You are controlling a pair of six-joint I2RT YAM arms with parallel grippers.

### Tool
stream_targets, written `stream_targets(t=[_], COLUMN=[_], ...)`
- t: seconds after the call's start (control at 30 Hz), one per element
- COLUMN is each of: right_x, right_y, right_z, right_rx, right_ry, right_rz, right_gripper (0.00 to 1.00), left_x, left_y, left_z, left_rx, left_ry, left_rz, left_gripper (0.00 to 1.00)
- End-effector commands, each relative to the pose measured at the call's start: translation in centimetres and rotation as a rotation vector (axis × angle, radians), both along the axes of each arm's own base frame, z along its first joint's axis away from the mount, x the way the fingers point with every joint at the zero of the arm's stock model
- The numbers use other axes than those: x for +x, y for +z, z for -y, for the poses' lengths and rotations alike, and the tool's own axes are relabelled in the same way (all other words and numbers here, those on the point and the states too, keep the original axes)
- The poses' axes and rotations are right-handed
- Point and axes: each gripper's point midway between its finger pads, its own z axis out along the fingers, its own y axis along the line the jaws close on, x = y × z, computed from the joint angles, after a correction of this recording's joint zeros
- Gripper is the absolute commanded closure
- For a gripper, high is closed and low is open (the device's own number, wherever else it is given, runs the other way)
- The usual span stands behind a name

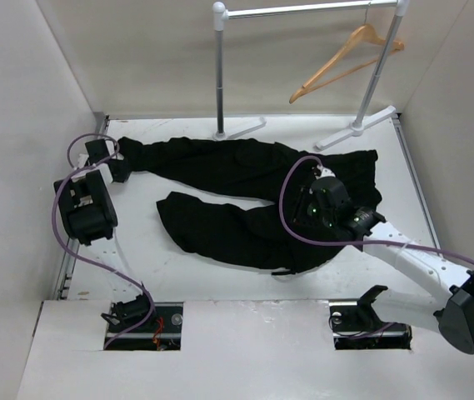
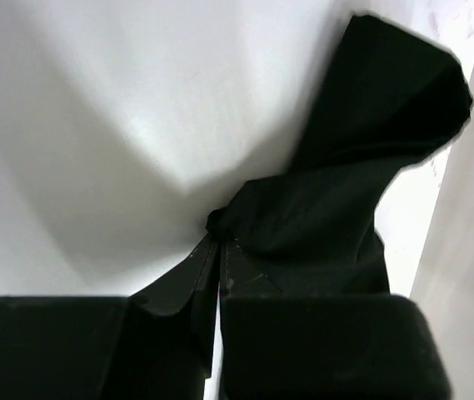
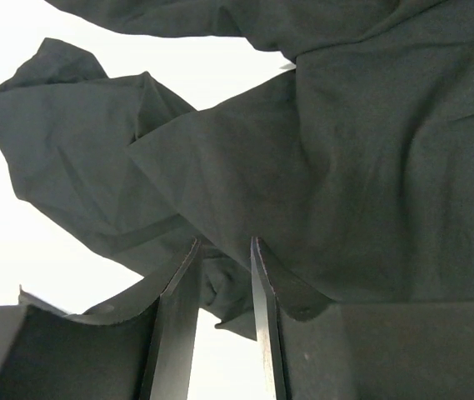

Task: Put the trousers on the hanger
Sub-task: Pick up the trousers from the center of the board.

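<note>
The black trousers (image 1: 220,162) lie spread on the white table, legs pointing left and waist at the right. The tan wooden hanger (image 1: 342,60) hangs by its hook on the rack bar at the back right. My left gripper (image 1: 120,165) is at the far-left end of the upper leg; in the left wrist view it (image 2: 218,250) is shut on a bunch of the black cloth (image 2: 345,192). My right gripper (image 1: 313,179) is above the waist end; in the right wrist view it (image 3: 224,250) stands part open over the cloth (image 3: 370,167), holding nothing.
The silver-and-white clothes rack (image 1: 219,75) stands at the back of the table, its feet just behind the trousers. White walls close in on the left, right and back. The left gripper is close to the left wall.
</note>
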Motion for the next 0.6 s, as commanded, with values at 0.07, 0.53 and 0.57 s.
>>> stream_targets(t=[0.07, 0.53, 0.57], right_x=[0.7, 4.6, 4.7], right_y=[3.8, 6.5, 6.8], right_z=[-1.1, -1.1, -1.1], right_rx=[0.054, 0.070, 0.070], right_ry=[0.042, 0.054, 0.051], right_rz=[0.091, 0.160, 0.162], right_gripper=[0.64, 0.64, 0.64], left_x=[-4.7, -0.7, 1.9], left_y=[11.4, 27.0, 26.8], left_z=[0.8, 1.5, 1.0], left_rx=[0.092, 0.197, 0.197], left_ry=[0.018, -0.034, -0.039], left_rz=[0.192, 0.358, 0.357], left_gripper=[1.00, 1.00, 1.00])
